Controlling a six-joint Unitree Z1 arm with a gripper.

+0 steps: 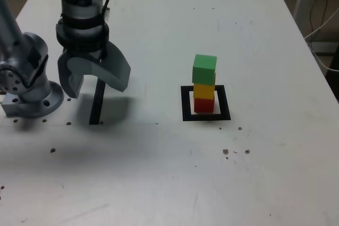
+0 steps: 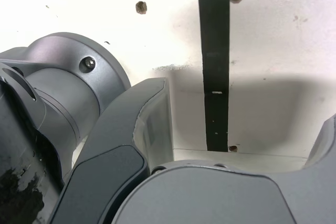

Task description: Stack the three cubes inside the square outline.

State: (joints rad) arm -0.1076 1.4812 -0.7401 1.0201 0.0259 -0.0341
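In the exterior view the three cubes stand as one tower inside the square outline: red cube at the bottom, yellow cube on it, green cube on top, turned slightly askew. My gripper hangs well off to the exterior view's left of the tower, open and empty, its jaws spread over the narrow black strip. The wrist view shows my gripper open, one finger beside the black strip; no cube appears there.
The arm's grey base sits at the exterior view's left edge, and also fills part of the wrist view as base. Small dark screw holes dot the white table. Cables hang off the table's right side.
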